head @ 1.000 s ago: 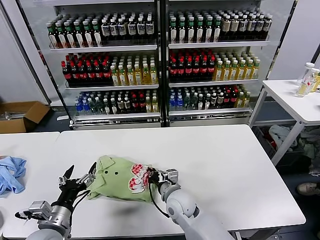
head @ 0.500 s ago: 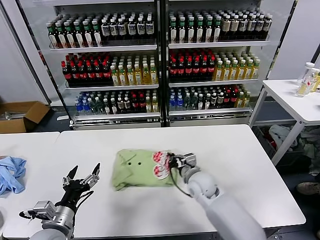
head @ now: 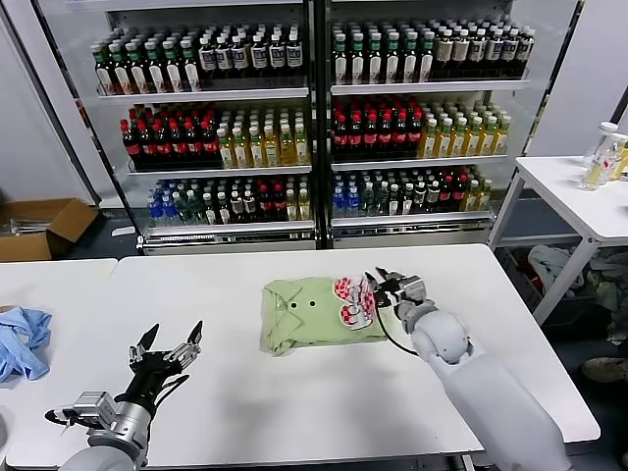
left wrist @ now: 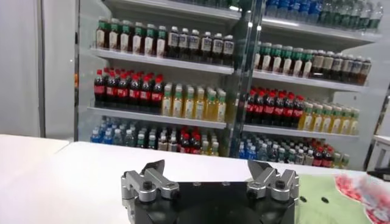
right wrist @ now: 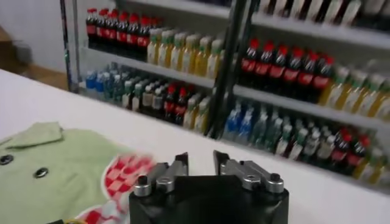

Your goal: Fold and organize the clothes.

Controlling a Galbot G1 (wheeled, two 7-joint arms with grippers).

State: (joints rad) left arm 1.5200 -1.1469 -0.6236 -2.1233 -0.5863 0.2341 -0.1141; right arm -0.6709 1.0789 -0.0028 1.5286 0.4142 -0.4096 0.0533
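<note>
Shirt just left of right gripper.

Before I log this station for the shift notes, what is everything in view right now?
Shirt: one, light green with red-and-white print, folded, centre of white table.
Cloth: one, light blue, crumpled, far left table edge.
Drinks cooler: one, glass-fronted, behind the table, shelves full of bottles, too many to count.
Cardboard box: one, brown, floor at left.
Side table: one, white, at right, bottles on it.
Left gripper: one, black fingers spread open, above the near left of the table.
Right gripper: one, fingers slightly apart at the shirt's printed end.
</note>
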